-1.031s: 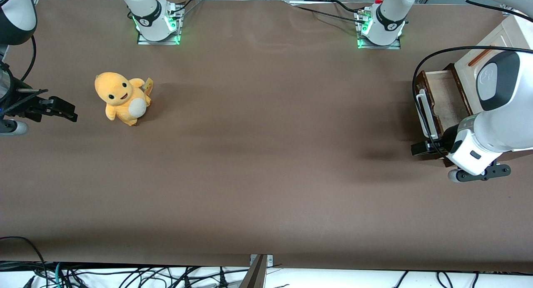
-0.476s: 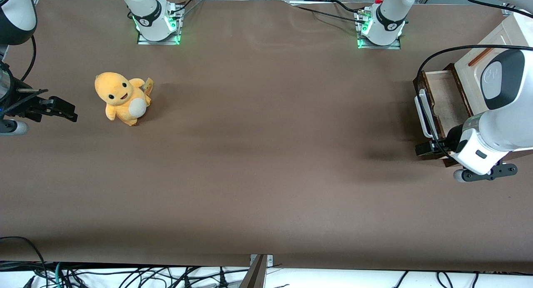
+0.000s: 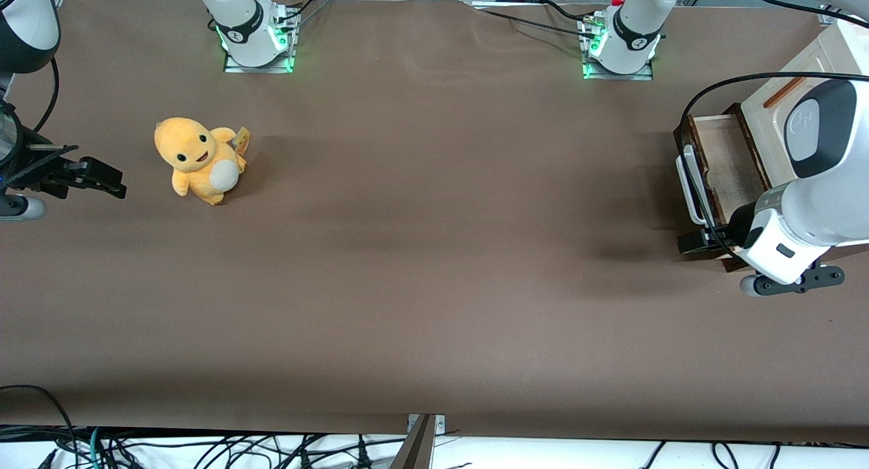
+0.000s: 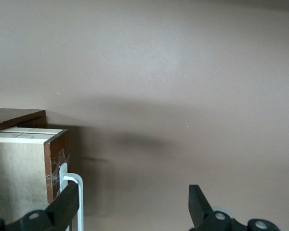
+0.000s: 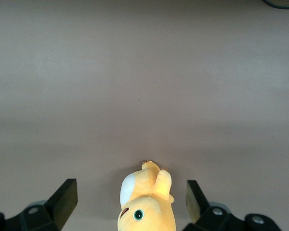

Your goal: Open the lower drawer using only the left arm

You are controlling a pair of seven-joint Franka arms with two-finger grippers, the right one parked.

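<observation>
The lower drawer (image 3: 725,165) is dark brown wood with a light tan inside and stands pulled out of the cream-white cabinet (image 3: 787,96). Its white bar handle (image 3: 688,184) runs along the front. The left arm (image 3: 808,204) reaches over the drawer's nearer end. Its small black gripper (image 3: 699,241) sits low at the nearer end of the handle. In the left wrist view the gripper (image 4: 132,209) is open and holds nothing. One of its fingers (image 4: 62,207) lies against the handle's bent end (image 4: 78,190), beside the drawer's corner (image 4: 55,163).
A yellow plush toy (image 3: 197,158) sits on the brown table (image 3: 434,252) toward the parked arm's end; it also shows in the right wrist view (image 5: 145,204). Two arm bases (image 3: 258,38) (image 3: 621,45) stand at the table edge farthest from the front camera.
Over the first half second the left arm's wrist and gripper shifted slightly toward the working arm's end and the handle edged outward. Since then nothing visibly moved.
</observation>
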